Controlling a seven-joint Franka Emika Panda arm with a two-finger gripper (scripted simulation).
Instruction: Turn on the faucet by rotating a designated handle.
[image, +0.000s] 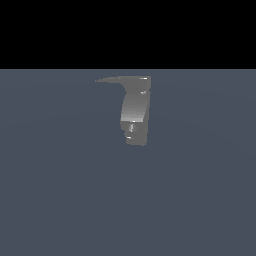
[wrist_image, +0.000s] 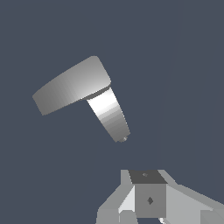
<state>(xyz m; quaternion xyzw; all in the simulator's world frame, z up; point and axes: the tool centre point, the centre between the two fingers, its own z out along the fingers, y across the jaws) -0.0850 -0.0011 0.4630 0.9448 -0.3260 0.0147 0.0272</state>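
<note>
The faucet (image: 135, 112) is a small grey upright fixture standing on the flat blue-grey floor, with a darker stepped base. Its handle (image: 111, 79) is a thin dark blade that projects from the flat top toward the exterior view's left. In the wrist view the handle (wrist_image: 70, 87) shows as a broad flat grey slab, with the faucet body (wrist_image: 109, 114) tapering away beneath it. My gripper (wrist_image: 148, 192) shows only in the wrist view, well apart from the faucet and touching nothing. Its fingers look pressed together into one block. The arm is out of the exterior view.
Plain blue-grey floor (image: 60, 190) lies all around the faucet, with a black band above the floor's far edge in the exterior view. No other objects show.
</note>
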